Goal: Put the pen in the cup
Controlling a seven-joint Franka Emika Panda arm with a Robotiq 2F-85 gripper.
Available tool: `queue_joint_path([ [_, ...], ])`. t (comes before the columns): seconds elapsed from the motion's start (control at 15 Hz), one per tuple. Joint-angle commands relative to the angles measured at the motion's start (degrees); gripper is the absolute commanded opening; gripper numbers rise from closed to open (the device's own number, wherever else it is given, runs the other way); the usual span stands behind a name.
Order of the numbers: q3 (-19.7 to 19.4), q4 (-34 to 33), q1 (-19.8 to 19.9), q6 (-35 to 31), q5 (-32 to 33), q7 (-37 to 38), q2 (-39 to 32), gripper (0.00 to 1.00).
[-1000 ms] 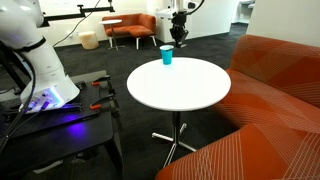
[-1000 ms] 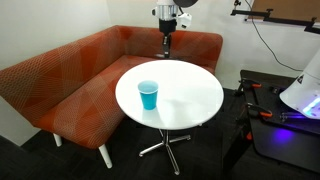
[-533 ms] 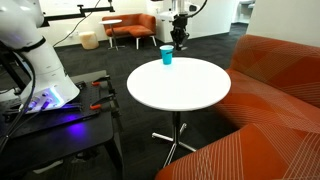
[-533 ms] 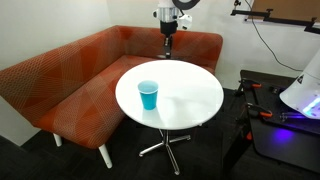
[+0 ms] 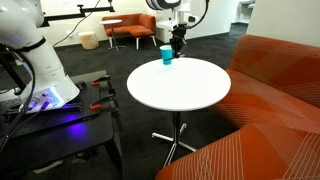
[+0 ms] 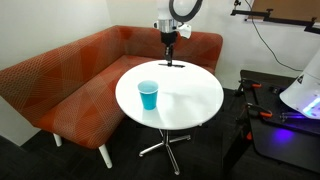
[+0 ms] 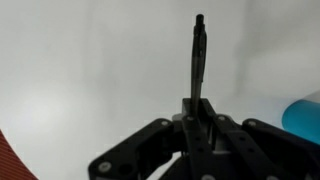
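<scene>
Since a second ago, the arm has dropped lower, bringing its gripper (image 6: 169, 48) down over the rim of the table. The pen (image 7: 197, 60), thin and dark, is pinched at one end between the gripper's fingers, which are closed tight on it. In the wrist view it sticks straight out from the fingertips over the white tabletop. The cup (image 6: 148, 96), small and bright blue, stands upright on the round white table (image 6: 190, 100), near its edge and apart from the gripper. In the wrist view only a sliver of the cup (image 7: 306, 118) shows, at the right edge, off to the side of the pen. In an exterior view the gripper (image 5: 177, 40) hangs just beyond the cup (image 5: 166, 57). An orange-red corner sofa (image 6: 60, 80) wraps around the table. A white robot base (image 5: 40, 60) stands on a dark cart beside it.
</scene>
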State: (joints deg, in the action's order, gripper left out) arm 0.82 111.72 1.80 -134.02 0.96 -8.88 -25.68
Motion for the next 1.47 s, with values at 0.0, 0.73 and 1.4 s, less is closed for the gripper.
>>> queue_joint_path([
  [0.0, 0.1, -0.1, 0.1, 0.1, 0.1, 0.1, 0.0, 0.10],
  [0.73, -0.6, -0.1, -1.0, 1.2, 1.6, 1.9, 0.4, 0.55],
  [1.4, -2.4, -0.3, -3.0, 2.3, 5.9, 7.6, 0.4, 1.00],
])
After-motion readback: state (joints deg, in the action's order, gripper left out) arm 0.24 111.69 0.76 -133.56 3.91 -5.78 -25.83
